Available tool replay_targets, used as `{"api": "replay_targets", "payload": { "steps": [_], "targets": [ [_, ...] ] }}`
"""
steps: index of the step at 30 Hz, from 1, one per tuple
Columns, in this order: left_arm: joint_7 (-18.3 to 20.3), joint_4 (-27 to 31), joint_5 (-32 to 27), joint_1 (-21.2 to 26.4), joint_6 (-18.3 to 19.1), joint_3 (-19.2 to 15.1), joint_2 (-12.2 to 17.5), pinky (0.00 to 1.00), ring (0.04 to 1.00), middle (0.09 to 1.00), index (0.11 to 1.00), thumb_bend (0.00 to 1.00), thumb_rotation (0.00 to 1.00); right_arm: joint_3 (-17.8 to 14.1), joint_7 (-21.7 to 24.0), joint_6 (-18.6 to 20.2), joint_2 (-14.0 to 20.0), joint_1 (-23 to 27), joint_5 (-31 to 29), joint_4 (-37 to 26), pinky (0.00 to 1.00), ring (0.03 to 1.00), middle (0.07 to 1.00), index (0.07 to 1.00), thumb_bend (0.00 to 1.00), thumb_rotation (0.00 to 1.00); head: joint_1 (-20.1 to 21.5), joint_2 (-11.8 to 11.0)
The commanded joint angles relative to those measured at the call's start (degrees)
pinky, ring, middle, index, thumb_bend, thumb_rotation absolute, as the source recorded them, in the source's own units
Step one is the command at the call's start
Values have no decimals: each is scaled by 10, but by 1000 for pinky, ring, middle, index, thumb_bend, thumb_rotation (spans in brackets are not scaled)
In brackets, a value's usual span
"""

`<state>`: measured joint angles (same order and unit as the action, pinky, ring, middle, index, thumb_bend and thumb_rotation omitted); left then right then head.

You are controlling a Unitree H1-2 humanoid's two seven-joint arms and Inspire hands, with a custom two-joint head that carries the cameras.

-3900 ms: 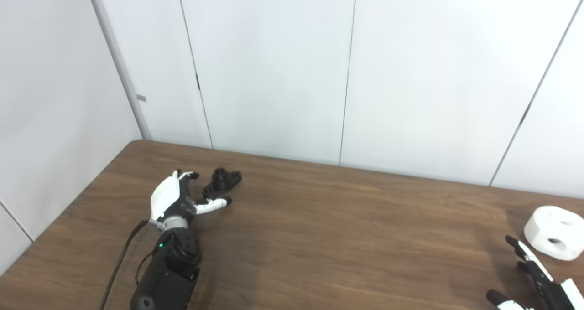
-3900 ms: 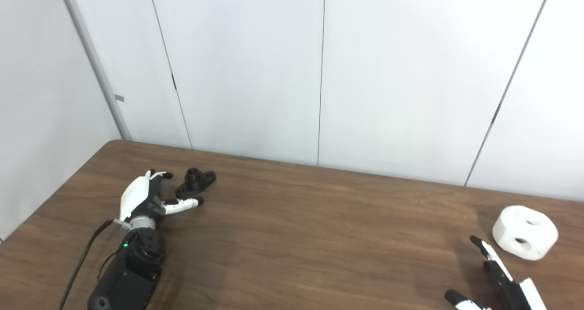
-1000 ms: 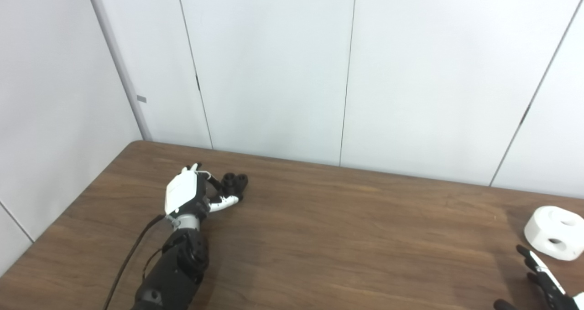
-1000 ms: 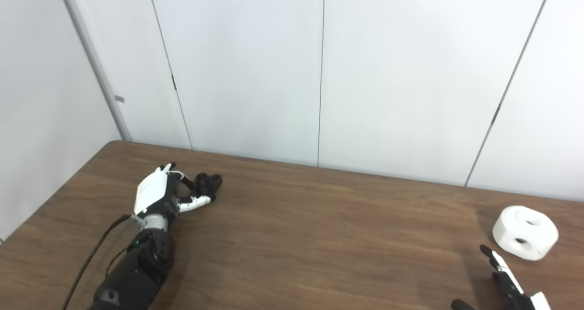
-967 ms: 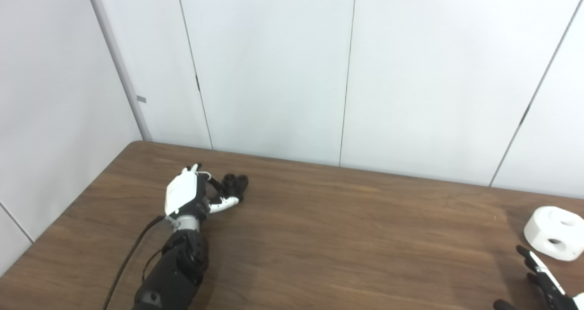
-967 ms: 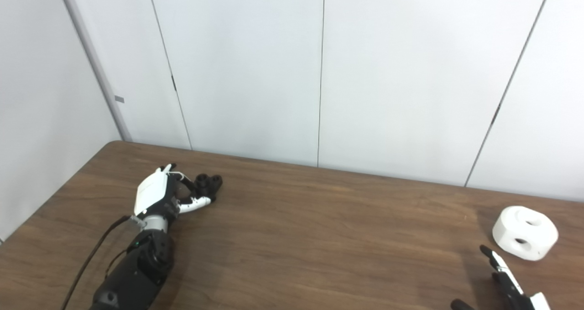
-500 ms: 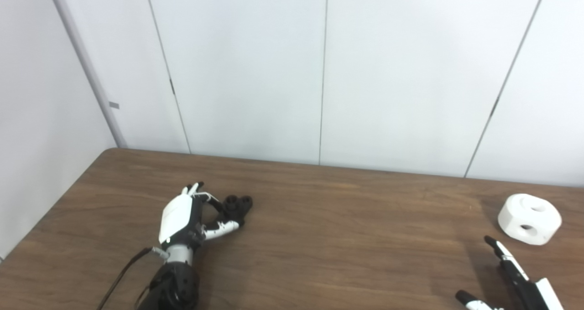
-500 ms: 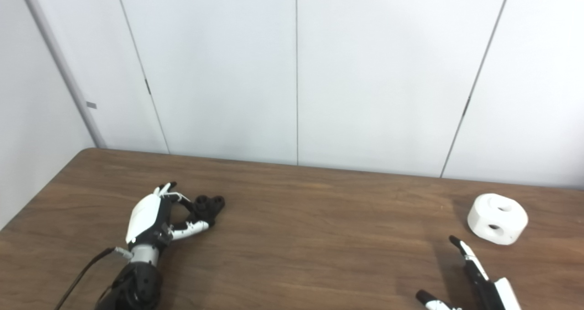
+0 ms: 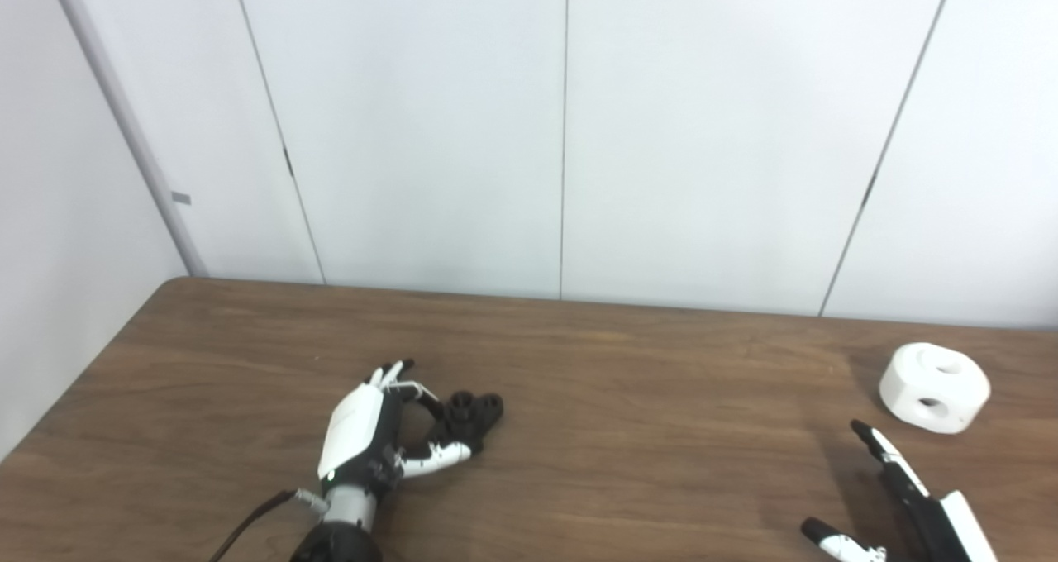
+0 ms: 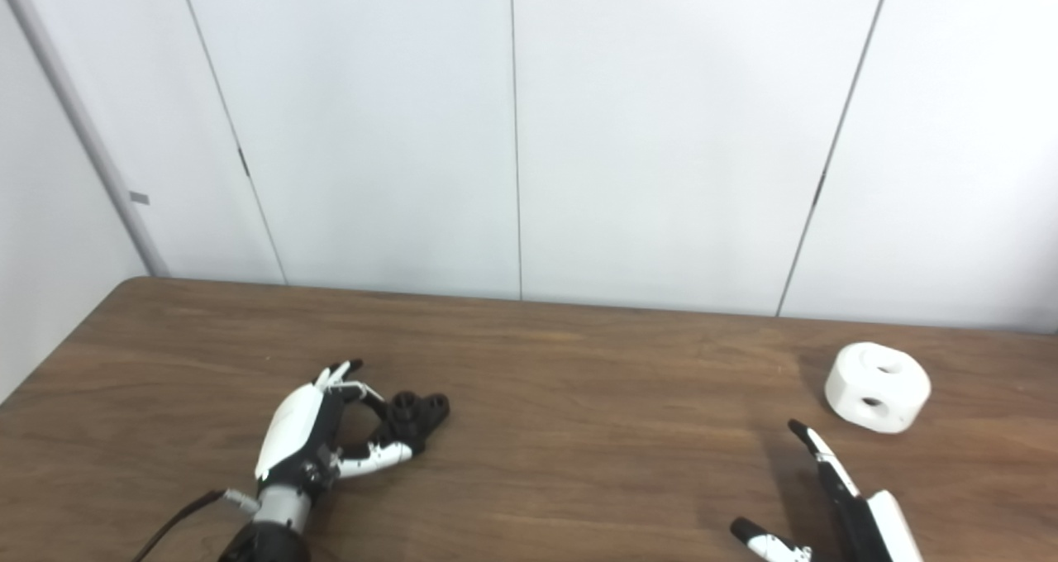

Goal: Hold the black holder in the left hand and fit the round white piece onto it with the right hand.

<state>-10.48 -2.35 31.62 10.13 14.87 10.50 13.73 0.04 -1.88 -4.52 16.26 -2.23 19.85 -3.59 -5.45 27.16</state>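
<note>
My left hand point(image 9: 369, 434) is at the lower left of the brown table point(image 9: 628, 430), curled around the small black holder point(image 9: 473, 413). Its fingers and thumb close on the holder's near end; the holder's round bosses stick out to the right. The round white piece point(image 9: 934, 386), a squat cylinder with holes in its top and side, sits on the table at the far right. My right hand point(image 9: 901, 508) is at the bottom right corner, fingers spread and holding nothing, a short way in front of the white piece and apart from it.
White wall panels point(image 9: 562, 132) rise straight behind the table's far edge. The table's left edge runs diagonally at the left of the picture. A black cable point(image 9: 248, 529) trails from my left wrist.
The camera has swung right and levelled out, shifting the whole scene. My left hand went from open beside the holder to closed on it, and has carried it toward the table's middle. The right hand stays open.
</note>
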Motion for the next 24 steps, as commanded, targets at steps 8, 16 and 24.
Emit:
{"api": "replay_targets", "payload": {
  "steps": [8, 16, 24],
  "targets": [
    [14, 45, 13, -31, -39, 35, -23, 1000, 1000, 940, 481, 522, 47, 12, -4, 14, -19, 9, 15, -6, 988, 949, 945, 928, 630, 553, 29, 4],
    [21, 48, 41, -61, -75, 64, -30, 1000, 1000, 934, 481, 521, 46, 18, -11, 20, -28, 12, 27, -5, 991, 942, 943, 921, 680, 614, 53, 10],
    [44, 62, 48, -61, -84, 75, -35, 1000, 1000, 936, 481, 521, 47, 23, -14, 25, -33, 13, 39, -9, 997, 936, 945, 928, 714, 654, 70, 16]
  ]
}}
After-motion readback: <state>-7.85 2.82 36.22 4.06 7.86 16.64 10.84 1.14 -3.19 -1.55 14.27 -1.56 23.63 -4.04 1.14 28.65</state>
